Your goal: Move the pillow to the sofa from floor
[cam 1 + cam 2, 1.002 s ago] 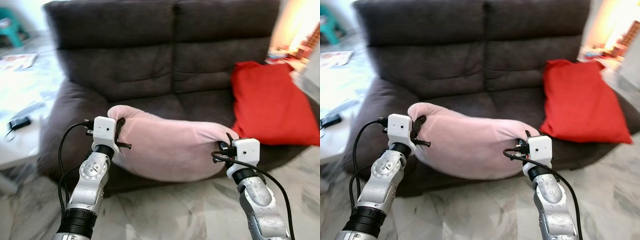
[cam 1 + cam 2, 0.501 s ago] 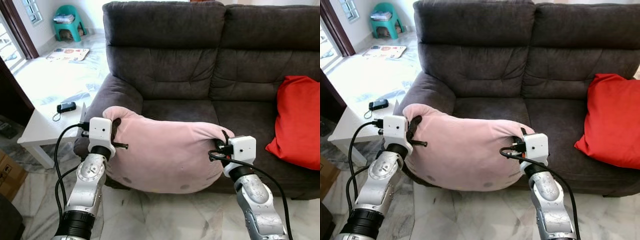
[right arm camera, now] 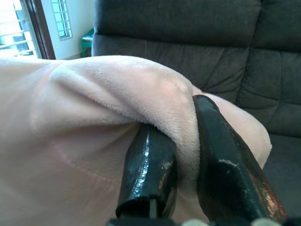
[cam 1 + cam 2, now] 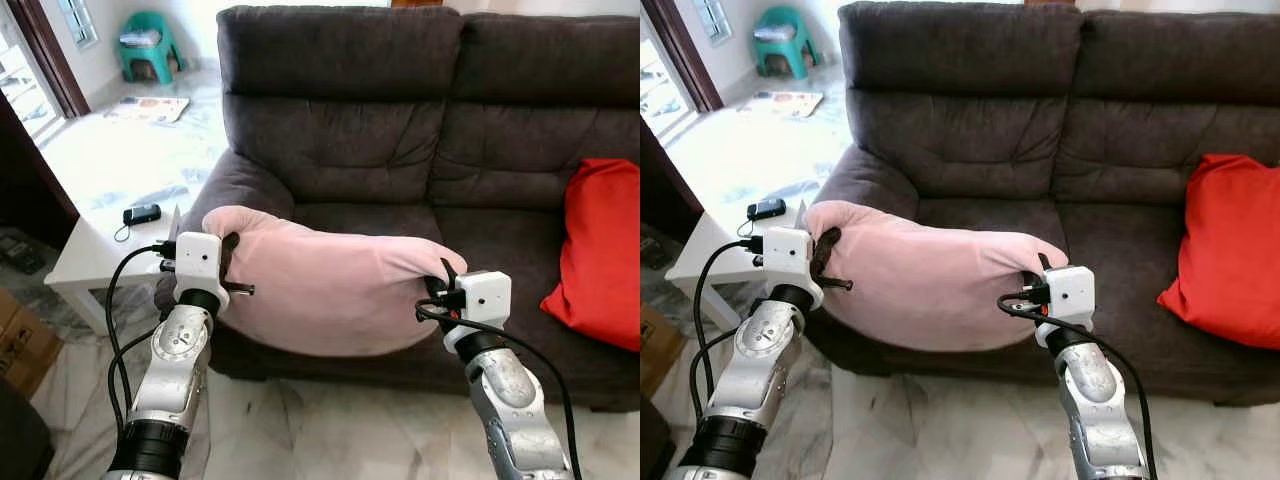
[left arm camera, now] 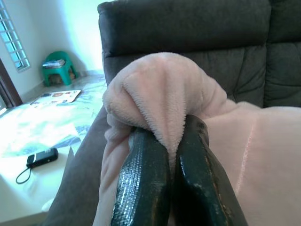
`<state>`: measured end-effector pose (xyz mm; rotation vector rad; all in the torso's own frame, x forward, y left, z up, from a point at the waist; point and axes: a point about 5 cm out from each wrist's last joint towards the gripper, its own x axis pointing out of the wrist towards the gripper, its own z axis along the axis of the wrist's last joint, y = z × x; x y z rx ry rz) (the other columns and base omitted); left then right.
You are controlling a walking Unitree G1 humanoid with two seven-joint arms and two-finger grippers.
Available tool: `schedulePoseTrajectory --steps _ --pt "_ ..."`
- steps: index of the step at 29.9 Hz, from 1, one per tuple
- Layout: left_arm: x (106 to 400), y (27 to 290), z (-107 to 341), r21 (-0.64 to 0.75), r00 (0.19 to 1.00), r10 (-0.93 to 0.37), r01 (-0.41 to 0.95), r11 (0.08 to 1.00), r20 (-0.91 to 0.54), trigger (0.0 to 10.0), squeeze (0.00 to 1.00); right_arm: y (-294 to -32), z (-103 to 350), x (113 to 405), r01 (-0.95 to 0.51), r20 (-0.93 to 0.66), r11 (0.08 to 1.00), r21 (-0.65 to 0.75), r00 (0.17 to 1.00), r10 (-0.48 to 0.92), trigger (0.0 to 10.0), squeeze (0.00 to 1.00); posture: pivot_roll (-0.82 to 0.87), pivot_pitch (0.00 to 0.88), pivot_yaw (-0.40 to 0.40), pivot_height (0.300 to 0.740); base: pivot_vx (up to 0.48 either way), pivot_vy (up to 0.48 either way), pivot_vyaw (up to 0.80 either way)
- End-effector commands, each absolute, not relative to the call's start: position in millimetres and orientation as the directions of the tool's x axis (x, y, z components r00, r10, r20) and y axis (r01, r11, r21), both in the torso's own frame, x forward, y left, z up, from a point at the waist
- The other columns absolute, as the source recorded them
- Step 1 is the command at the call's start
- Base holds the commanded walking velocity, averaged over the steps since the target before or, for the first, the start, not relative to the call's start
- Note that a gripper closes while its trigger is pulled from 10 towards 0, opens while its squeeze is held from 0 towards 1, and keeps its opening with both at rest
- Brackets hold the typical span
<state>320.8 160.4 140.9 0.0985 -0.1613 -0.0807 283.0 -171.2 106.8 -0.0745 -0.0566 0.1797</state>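
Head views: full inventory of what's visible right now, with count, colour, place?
pillow: 1, pink, held up by its two top corners in front of the sofa's seat edge
sofa: 1, dark grey, straight ahead
cushion: 1, red, leaning on the sofa's right side
side table: 1, white, left of the sofa
small device with cord: 1, black, on the side table
plastic chair: 1, green, far left by the wall
paper: 1, printed, on the floor near the chair
left gripper: 1, black fingers, pinching the pillow's left corner
right gripper: 1, black fingers, pinching the pillow's right corner
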Motion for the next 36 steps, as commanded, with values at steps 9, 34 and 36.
schedulePoseTrajectory --steps 9,34,36 --pt "323.7 161.5 169.9 0.117 0.959 -0.076 0.045 0.992 0.273 10.0 0.0 -163.2 132.3 285.5 -0.197 0.175 0.975 -0.1 0.961 0.213 10.0 0.0 -0.02 0.0 -0.01 0.74 0.292 0.0 0.09" --pt "331.2 165.0 212.1 0.113 0.919 -0.05 0.006 0.994 0.39 10.0 0.0 -147.8 148.6 287.2 -0.266 0.231 0.96 -0.091 0.932 0.28 10.0 0.0 -0.01 0.002 -0.014 0.74 0.307 0.0 0.23" --pt "331.5 165.4 211.9 0.113 0.92 -0.049 0.005 0.994 0.389 10.0 0.0 -147.4 148.5 287.2 -0.267 0.23 0.96 -0.088 0.932 0.28 10.0 0.0 -0.01 0.002 -0.014 0.74 0.307 0.0 0.8"
